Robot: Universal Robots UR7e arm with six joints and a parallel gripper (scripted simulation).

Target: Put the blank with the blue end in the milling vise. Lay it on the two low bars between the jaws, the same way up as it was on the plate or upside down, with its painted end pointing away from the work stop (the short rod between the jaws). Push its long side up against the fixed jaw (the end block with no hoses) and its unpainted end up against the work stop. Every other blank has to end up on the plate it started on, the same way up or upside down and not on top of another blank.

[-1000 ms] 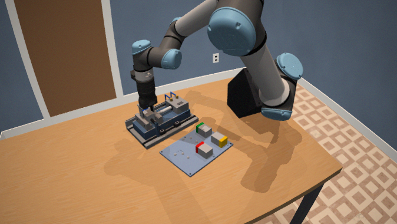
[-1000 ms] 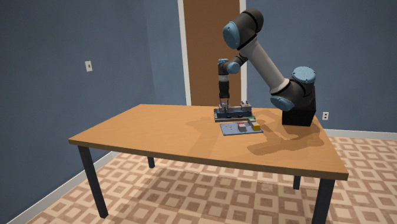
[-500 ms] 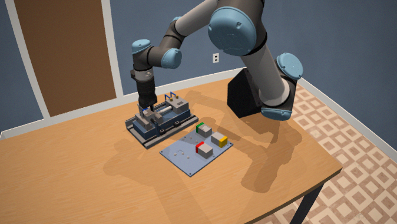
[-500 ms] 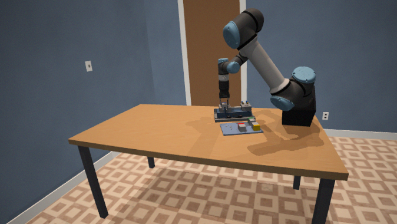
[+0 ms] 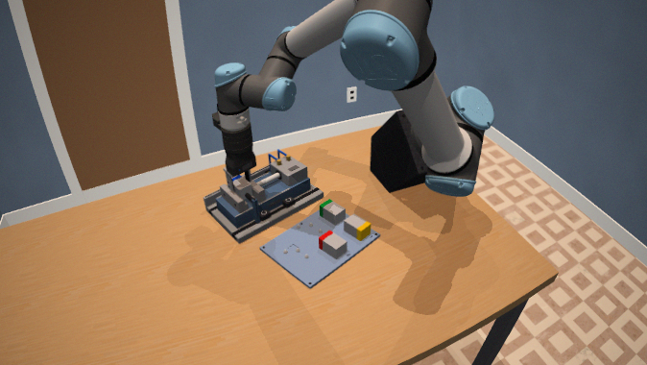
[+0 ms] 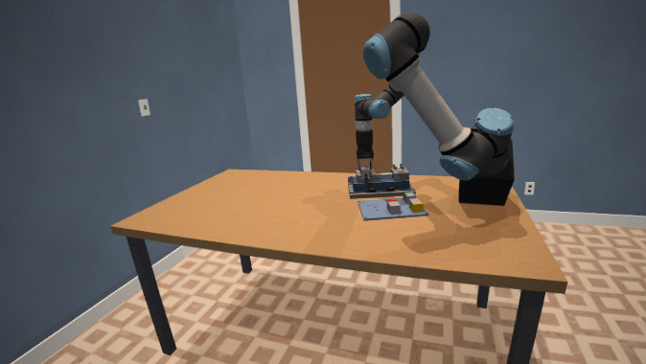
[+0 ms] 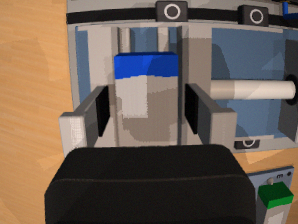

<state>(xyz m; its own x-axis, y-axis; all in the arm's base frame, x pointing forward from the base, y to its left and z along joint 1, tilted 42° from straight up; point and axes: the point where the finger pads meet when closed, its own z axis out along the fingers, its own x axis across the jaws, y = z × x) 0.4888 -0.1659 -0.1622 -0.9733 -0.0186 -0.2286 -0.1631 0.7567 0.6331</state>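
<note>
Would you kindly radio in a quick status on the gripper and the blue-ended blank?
Gripper open, jaws straddling but holding nothing. Blue-ended blank lying in the vise. Other three blanks on the plate. Nothing in the way.

Table (image 5: 120,288) of matt, grained wood; vise (image 5: 269,199) of dull grey and blue-painted metal; between its jaws, a matt grey blank (image 7: 143,96) with blue-painted end.

End effector (image 7: 145,106) wide open, fingers flanking blue-ended blank (image 7: 144,86) inside vise (image 7: 87,43), wooden counter (image 7: 27,63) around
</note>
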